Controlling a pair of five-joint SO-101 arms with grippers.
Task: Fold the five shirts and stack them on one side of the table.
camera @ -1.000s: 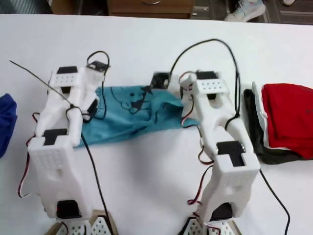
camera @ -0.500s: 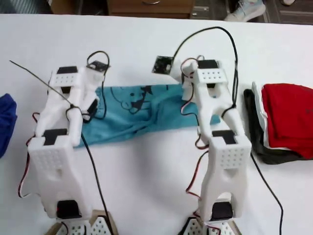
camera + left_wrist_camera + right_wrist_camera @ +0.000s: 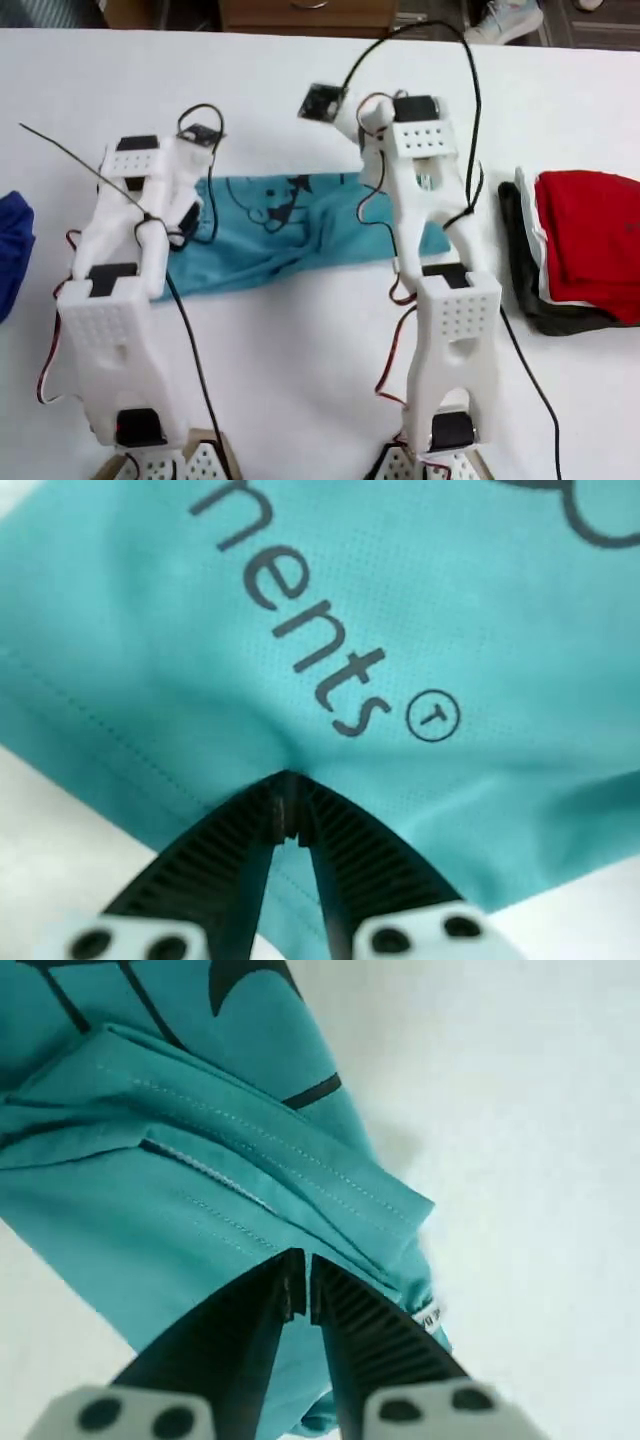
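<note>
fingers (image 3: 230, 850) of the left gripper (image 3: 288, 815): closed, pinching a small pucker of the teal shirt (image 3: 270, 225) just inside its stitched hem.
fingers of the right gripper (image 3: 298, 1280): closed to a thin slit above the layered hem on the shirt's other end, holding nothing; the cloth lies unpinched under the tips.
teal shirt: lies as a long band across the middle of the table (image 3: 300, 380), one end under each arm, printed side up.
red shirt (image 3: 590, 240): folded, at 3 o'clock, on top of a dark shirt (image 3: 525, 290).
blue shirt (image 3: 12, 250): at the 9 o'clock edge, unfolded by the look of it.
handling, judged: thin knit, light, limp, no stiffness of its own. it will sag and crease between holds and slide easily on the smooth table.
where to hold: the hems and seams, where doubled layers give the tips more to bite. a single layer could slip out.
</note>
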